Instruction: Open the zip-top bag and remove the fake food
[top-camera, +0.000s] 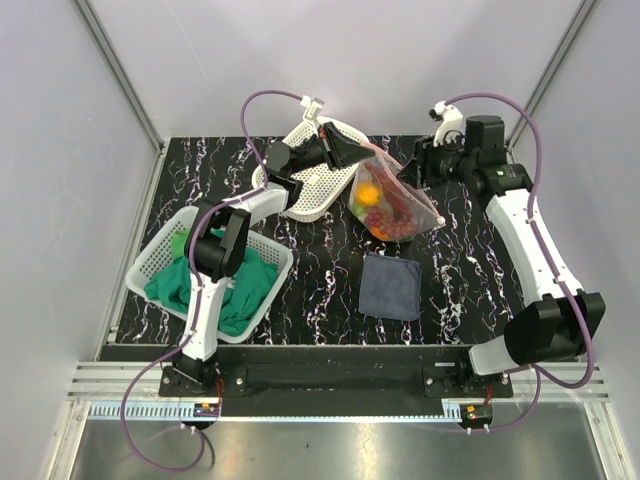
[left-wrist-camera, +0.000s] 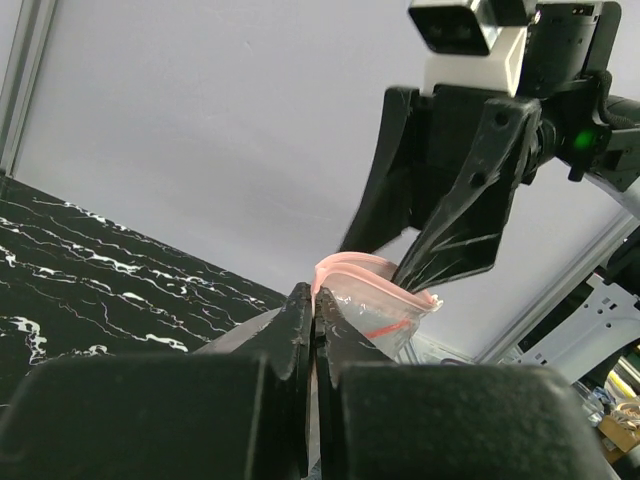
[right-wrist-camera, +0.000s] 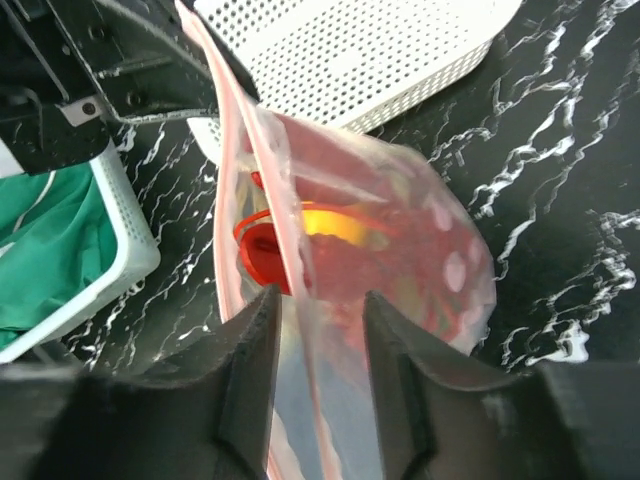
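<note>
The zip-top bag (top-camera: 392, 200) hangs clear and crinkly over the table's middle, its pink zip strip (left-wrist-camera: 370, 270) uppermost and parted into a loop. My left gripper (top-camera: 345, 150) is shut on the strip's left end (left-wrist-camera: 317, 292). My right gripper (top-camera: 425, 165) stands open about midway along the strip; one side of the strip (right-wrist-camera: 300, 300) runs between its fingers (right-wrist-camera: 250, 370) without being pinched. Inside the bag lies the fake food: an orange fruit (top-camera: 368, 193), red pieces (top-camera: 392, 222) and a red toy (right-wrist-camera: 262, 252) near the mouth.
A white perforated basket (top-camera: 322, 185) stands upright at the back, to the left of the bag. A second white basket (top-camera: 160, 255) with a green cloth (top-camera: 235, 290) sits at the left. A dark blue-grey folded cloth (top-camera: 390, 286) lies in front of the bag.
</note>
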